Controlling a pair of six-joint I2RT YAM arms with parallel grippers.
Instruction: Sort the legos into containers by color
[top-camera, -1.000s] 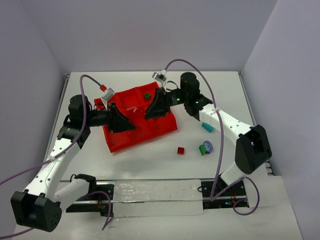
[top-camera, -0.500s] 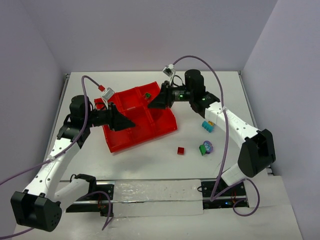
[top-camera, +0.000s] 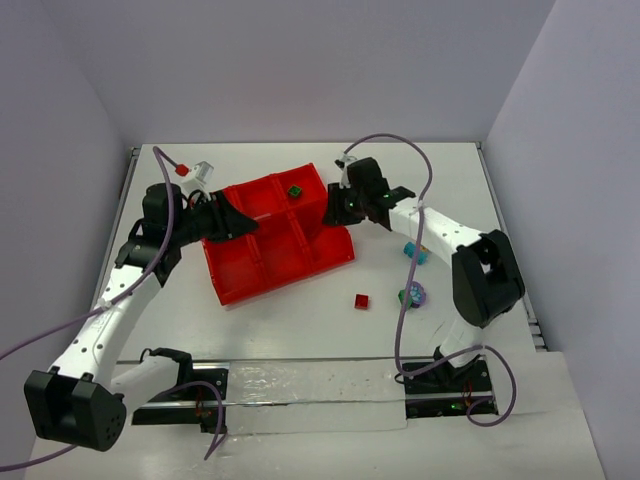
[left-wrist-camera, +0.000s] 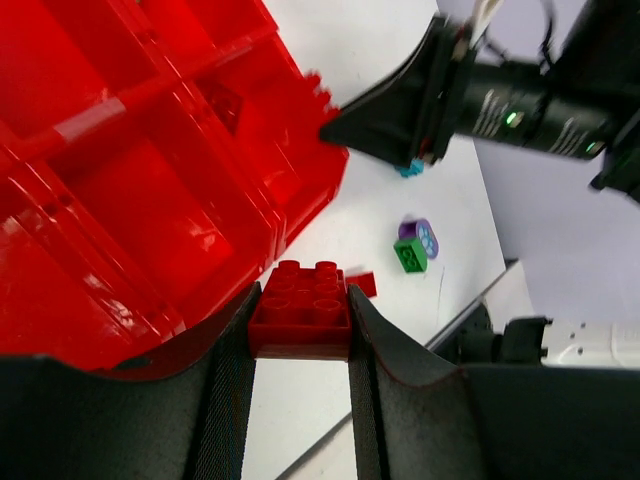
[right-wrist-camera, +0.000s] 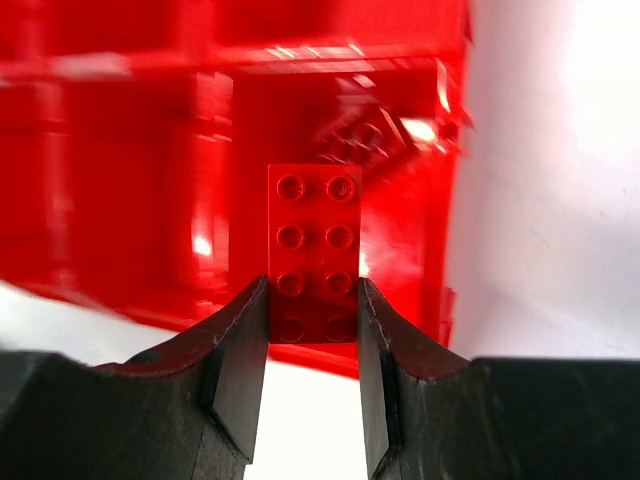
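Both arms have pulled away from the middle of the tray (top-camera: 285, 255) since a second ago. The left gripper (top-camera: 248, 225) is now over the tray's upper left part in the top view, and the right gripper (top-camera: 330, 210) has backed off to the middle of the tray's right edge, its arm folded lower over the table (top-camera: 300, 330). The tray itself lies where it did, skewed at the centre of the frame. The left gripper's jaws are closed to the width of a square red brick (left-wrist-camera: 300, 318), which they pinch by its two sides with the studs facing the wrist camera; the tray's compartments fill the upper left of that view. The right gripper's jaws likewise clamp a long red brick (right-wrist-camera: 314, 240) (two studs wide, four long) by its near end, with the tray's glossy walls blurred behind it and bare table at the right edge. One green brick (top-camera: 294, 190) lies inside a compartment on the tray's upper edge. To the right of the tray, on the table, sit a light blue brick (top-camera: 415, 250), a small red brick (top-camera: 362, 300) and, just beside each other, a second green brick (top-camera: 404, 296) and a purple piece (top-camera: 416, 292).
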